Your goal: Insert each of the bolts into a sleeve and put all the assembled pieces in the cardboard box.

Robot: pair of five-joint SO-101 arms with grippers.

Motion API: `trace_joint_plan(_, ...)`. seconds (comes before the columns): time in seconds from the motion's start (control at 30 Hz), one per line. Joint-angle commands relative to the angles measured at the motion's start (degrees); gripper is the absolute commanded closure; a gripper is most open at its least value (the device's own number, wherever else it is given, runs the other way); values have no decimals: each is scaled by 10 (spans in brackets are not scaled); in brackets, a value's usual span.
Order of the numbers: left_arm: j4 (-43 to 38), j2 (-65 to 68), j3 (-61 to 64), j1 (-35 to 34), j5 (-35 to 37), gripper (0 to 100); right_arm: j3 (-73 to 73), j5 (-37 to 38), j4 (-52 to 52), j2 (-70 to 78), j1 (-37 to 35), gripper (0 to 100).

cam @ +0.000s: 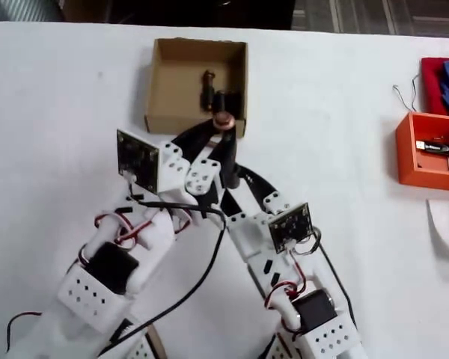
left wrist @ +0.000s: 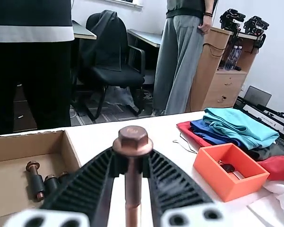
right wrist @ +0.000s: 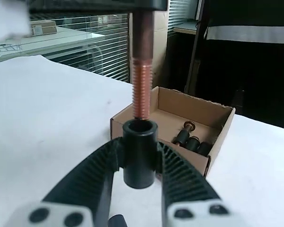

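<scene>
My left gripper (left wrist: 132, 163) is shut on a copper bolt (left wrist: 132, 179), held upright with its hex head (cam: 223, 120) on top, just in front of the cardboard box (cam: 168, 82). My right gripper (right wrist: 139, 163) is shut on a black sleeve (right wrist: 140, 158) held upright straight beneath it. The bolt's threaded tip (right wrist: 142, 94) hangs just above the sleeve's open mouth, roughly in line with it. Inside the box (right wrist: 213, 118) lie assembled bolt-and-sleeve pieces (cam: 209, 90), also seen as pieces (left wrist: 38, 179) and pieces (right wrist: 191, 139).
An orange tray (cam: 423, 153) holding a small black item stands at the right side of the table, with red and blue cloth (cam: 441, 82) behind it. Both arms meet near the table's middle, with cables trailing below them. The white table (cam: 60, 149) spreads to the left.
</scene>
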Motion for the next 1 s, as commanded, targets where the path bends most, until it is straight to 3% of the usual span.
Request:
trace_joint_plan(0.0, -14, 1, -2, 6, 18, 974, 6, 4, -14, -2, 0, 978)
trace_joint_plan(0.13, 24, 1, -2, 5, 78, 974, 6, 4, -14, -2, 0, 978)
trace_joint_plan(0.4, 38, 2, -2, 1, 76, 974, 6, 4, -12, -2, 0, 978)
trace_joint_plan(0.57, 38, 3, 7, 6, 34, 974, 6, 4, -11, -2, 0, 978)
trace_joint_plan(0.97, 37, 2, 55, 6, 37, 974, 6, 4, -10, -2, 0, 978)
